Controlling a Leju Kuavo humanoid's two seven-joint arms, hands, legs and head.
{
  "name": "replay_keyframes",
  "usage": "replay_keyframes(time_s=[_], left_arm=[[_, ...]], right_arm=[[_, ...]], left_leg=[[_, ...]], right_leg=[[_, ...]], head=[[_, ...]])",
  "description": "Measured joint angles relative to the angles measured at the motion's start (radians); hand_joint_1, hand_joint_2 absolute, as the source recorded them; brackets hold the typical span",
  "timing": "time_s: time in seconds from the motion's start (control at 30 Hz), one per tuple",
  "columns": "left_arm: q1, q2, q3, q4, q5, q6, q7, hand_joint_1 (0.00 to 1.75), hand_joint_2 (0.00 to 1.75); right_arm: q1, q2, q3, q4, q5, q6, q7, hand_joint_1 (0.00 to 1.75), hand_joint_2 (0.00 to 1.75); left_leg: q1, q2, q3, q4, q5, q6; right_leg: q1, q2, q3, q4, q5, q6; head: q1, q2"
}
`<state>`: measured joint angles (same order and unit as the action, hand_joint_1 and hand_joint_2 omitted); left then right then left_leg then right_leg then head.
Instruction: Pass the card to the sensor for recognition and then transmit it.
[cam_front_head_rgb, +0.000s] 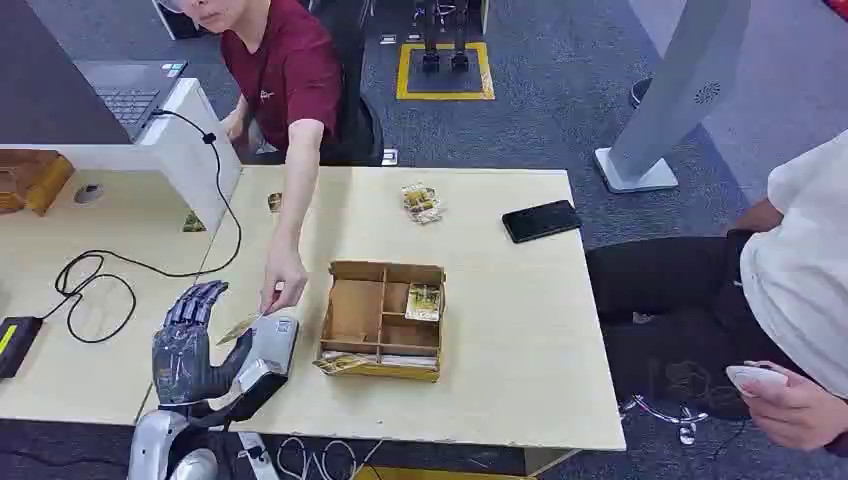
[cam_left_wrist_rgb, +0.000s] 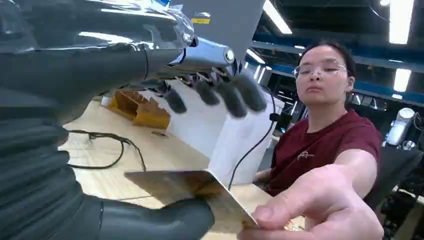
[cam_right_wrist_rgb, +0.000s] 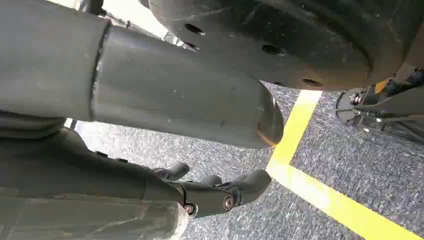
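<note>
Currently the card (cam_left_wrist_rgb: 200, 197) rests on the left hand's (cam_front_head_rgb: 190, 345) thumb, fingers spread above it, while a person's hand (cam_front_head_rgb: 283, 280) at its 1 o'clock pinches the card's far end. Judged: handover under way. Right hand (cam_right_wrist_rgb: 220, 192) hangs loosely curled, holding nothing.

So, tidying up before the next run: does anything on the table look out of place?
A card sticks out askew at the near left corner of the box, hanging over its edge instead of lying in a compartment. A small packet also lies loose near the far edge.
</note>
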<state>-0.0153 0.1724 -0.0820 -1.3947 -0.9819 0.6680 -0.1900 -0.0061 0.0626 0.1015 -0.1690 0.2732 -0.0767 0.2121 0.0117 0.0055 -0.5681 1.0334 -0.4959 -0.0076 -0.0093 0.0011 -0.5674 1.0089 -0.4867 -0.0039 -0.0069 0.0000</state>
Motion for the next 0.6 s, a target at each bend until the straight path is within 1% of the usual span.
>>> replay_keyframes(time_s=[0.33, 0.6], left_arm=[[0.000, 0.009, -0.002, 0.000, 0.008, 0.000, -0.005, 1.75, 1.75], [0.000, 0.014, -0.006, 0.000, 0.031, -0.008, -0.020, 1.75, 1.75]], right_arm=[[0.000, 0.000, 0.000, 0.000, 0.007, 0.000, -0.001, 0.00, 0.00], [0.000, 0.000, 0.000, 0.000, 0.008, -0.001, -0.002, 0.00, 0.00]], left_leg=[[0.000, 0.000, 0.000, 0.000, 0.000, 0.000], [0.000, 0.000, 0.000, 0.000, 0.000, 0.000]], right_leg=[[0.000, 0.000, 0.000, 0.000, 0.000, 0.000], [0.000, 0.000, 0.000, 0.000, 0.000, 0.000]], head=[[0.000, 0.000], [0.000, 0.000]])
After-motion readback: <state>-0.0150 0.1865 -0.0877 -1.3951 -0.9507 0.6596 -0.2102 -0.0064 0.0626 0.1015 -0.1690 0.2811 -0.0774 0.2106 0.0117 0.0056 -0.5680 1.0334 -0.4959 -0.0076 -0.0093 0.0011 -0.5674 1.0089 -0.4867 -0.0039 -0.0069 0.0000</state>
